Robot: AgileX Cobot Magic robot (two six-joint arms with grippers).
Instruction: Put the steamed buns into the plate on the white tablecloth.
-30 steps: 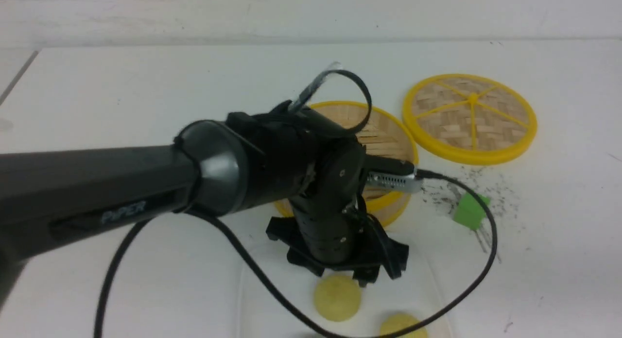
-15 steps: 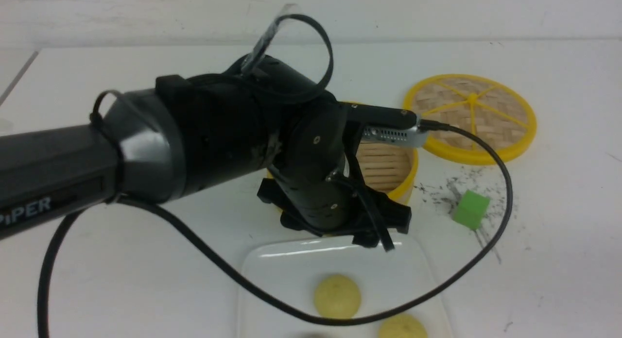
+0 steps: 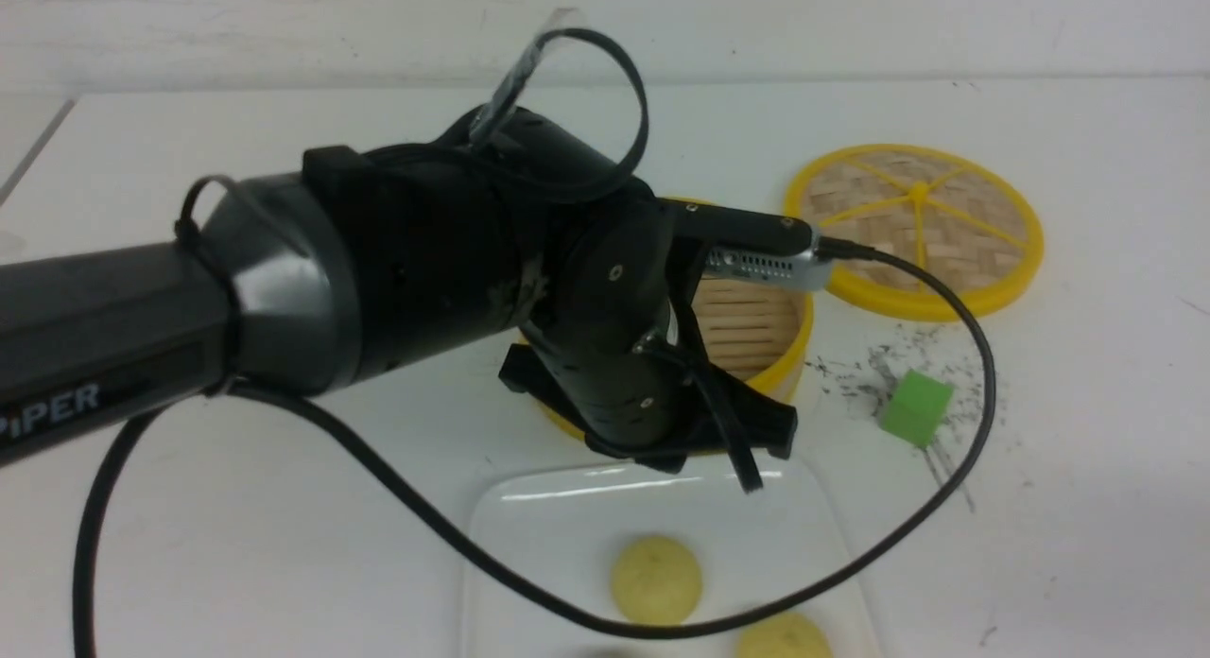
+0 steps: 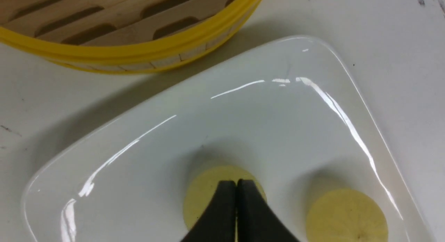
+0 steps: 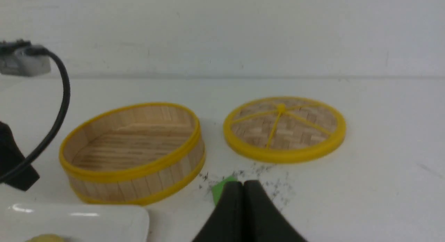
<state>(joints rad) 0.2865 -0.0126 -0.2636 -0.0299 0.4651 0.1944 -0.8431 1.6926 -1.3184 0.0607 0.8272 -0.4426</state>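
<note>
Whereas a second ago the black left arm [image 3: 425, 261] hung low over the glossy white rounded-rectangle plate [image 3: 558, 526], the front view now shows it higher and nearer the camera, clear of the plate's far rim. Both pale-yellow domed steamed buns [image 3: 656, 579] [image 3: 783, 639] lie unmoved on the plate's near half, apart from each other. Beyond the plate sit the round yellow-rimmed bamboo steamer [image 3: 790, 351], its woven lid [image 3: 915, 231] and a small green cube [image 3: 915, 408]. Open white tablecloth [image 3: 236, 563] stretches to the left.

From the left wrist, the left end effector [image 4: 236, 182] is pinched together on nothing, its tips showing in front of one bun. The plate's far half lies open ahead.

From the right wrist, the right end effector [image 5: 243, 183] is likewise closed and empty, with the cube just behind its tips.
</note>
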